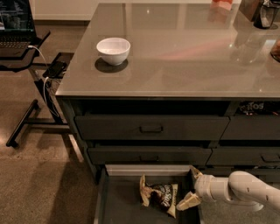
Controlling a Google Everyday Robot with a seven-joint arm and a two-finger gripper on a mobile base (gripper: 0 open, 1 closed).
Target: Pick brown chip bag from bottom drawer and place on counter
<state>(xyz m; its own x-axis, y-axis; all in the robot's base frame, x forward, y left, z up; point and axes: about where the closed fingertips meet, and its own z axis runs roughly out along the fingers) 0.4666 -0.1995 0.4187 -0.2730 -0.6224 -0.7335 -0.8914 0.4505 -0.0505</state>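
Observation:
The brown chip bag point(159, 195) lies crumpled on the dark floor of the open bottom drawer point(124, 210), near its right side. My gripper point(192, 187) reaches in from the right at the drawer's right wall, open, with one pale finger near the bag's lower right corner and the other up by the drawer's rear edge. It holds nothing. The glossy grey-brown counter point(183, 48) spreads above the cabinet.
A white bowl point(113, 50) stands on the counter's left part. Dark items sit at the counter's far right corner point(262, 13). Two handled drawers point(151, 128) are closed above the open one. A black laptop stand point(26, 65) with cables stands to the left on the floor.

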